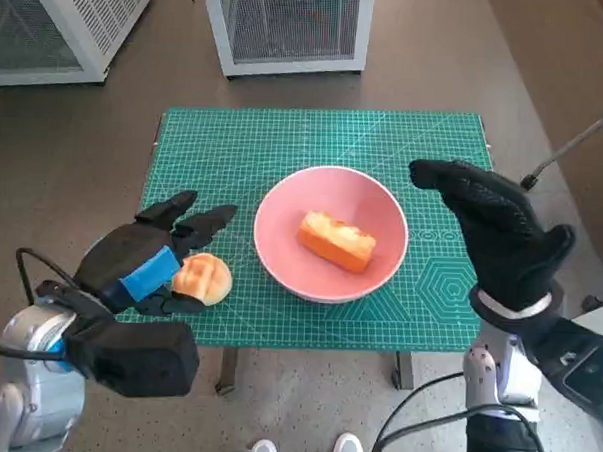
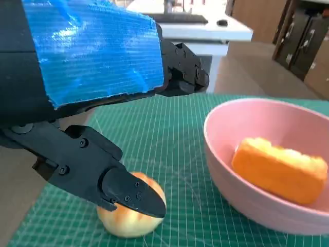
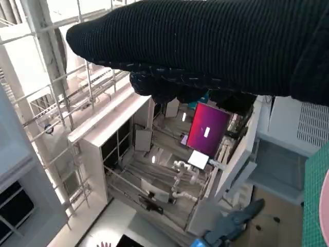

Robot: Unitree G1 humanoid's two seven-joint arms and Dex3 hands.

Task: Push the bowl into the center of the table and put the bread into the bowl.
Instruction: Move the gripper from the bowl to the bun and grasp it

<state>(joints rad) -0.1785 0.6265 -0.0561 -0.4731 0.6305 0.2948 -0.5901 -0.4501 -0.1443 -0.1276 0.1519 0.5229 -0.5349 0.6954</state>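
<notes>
The left hand [image 1: 145,259] has its fingers [image 2: 128,193] spread, empty, partly hiding the bread roll [image 1: 205,278] beneath them. The right hand [image 1: 497,230] hovers beside the bowl [image 1: 329,233]; its grip cannot be told.

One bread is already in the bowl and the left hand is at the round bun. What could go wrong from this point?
1. The left hand sits over the bun near the table's front edge; a loose pinch could roll it off.
2. The bowl already holds an orange loaf, so the bun may land on it and tumble out.
3. A low carry could knock the bowl's rim.
</notes>
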